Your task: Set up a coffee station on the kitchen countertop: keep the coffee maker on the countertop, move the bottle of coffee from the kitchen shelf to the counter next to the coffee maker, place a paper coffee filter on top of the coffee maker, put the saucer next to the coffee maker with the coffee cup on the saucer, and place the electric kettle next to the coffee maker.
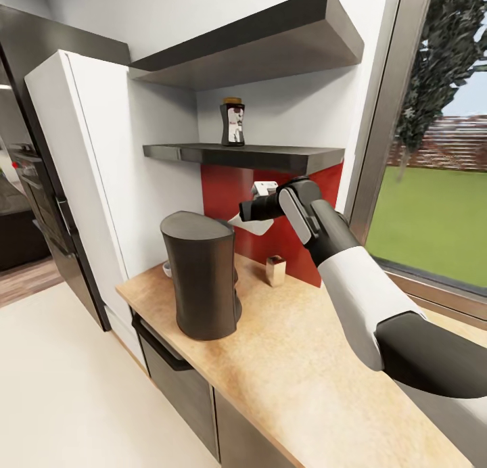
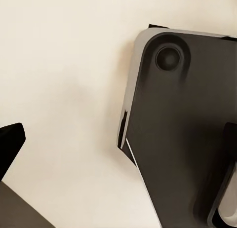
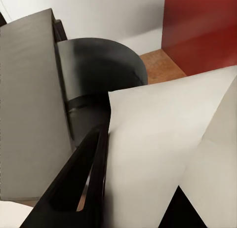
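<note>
Coffee maker (image 1: 201, 284) stands near the countertop's (image 1: 318, 380) left edge, where the task wants it kept, its flat top free to take the filter. Behind it, the bottle of coffee (image 1: 232, 122) waits upright on the lower shelf (image 1: 257, 156), not yet brought down. Right of the maker, the right gripper (image 1: 249, 214) hangs just above and behind its top, clenched on the paper coffee filter (image 3: 158, 154), white sheet pinched between dark fingers (image 3: 81, 181); I judge it is lining up to lay it down. Whether the left gripper is open, I cannot tell.
</note>
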